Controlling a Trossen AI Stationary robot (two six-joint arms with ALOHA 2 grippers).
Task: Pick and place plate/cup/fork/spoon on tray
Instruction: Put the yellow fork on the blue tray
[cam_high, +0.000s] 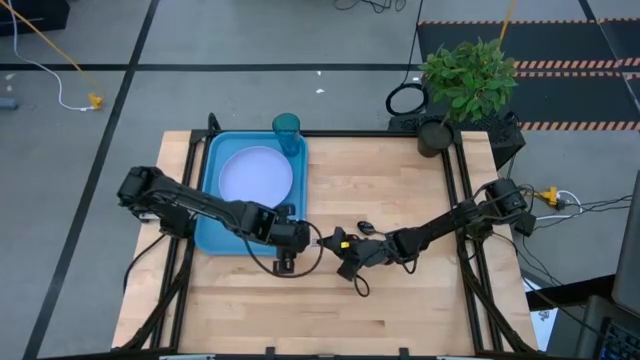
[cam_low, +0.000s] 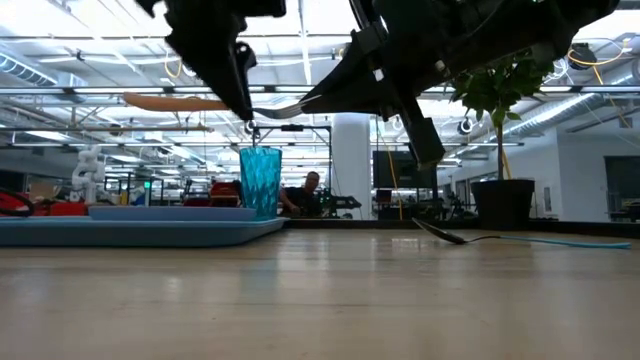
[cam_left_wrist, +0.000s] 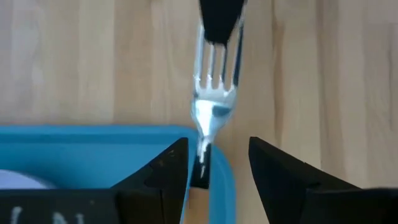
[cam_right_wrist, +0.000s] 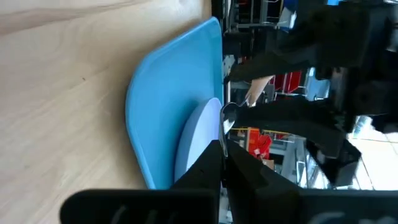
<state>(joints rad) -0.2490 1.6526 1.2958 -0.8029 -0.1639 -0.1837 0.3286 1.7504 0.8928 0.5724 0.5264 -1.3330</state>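
The fork (cam_low: 190, 102), with orange handle and silver tines, hangs level in the air between my two grippers, over the near right corner of the blue tray (cam_high: 215, 232). My right gripper (cam_low: 305, 103) is shut on its tine end. My left gripper (cam_left_wrist: 217, 168) is open and points down, one finger on each side of the fork's neck (cam_left_wrist: 203, 146). The pale plate (cam_high: 256, 174) lies on the tray. The teal cup (cam_high: 287, 132) stands upright at the tray's far right corner. The spoon (cam_low: 450, 236) lies flat on the table under my right arm. My right gripper pinches the fork's tines (cam_left_wrist: 217, 46) at their free end between its two shut fingers (cam_left_wrist: 221, 18). It comes level from the table's right side, along the fork. The fork is lifted clear and level, its handle (cam_low: 170, 102) pointing toward the table's left. My left gripper stands astride the fork's neck; I cannot tell whether a finger (cam_left_wrist: 168, 168) touches it.
A potted plant (cam_high: 465, 80) stands at the table's far right corner. The wooden table top (cam_high: 400, 180) lies bare but for the spoon between the tray and the right edge and along the near edge. A person sits far back in the room (cam_low: 312, 190).
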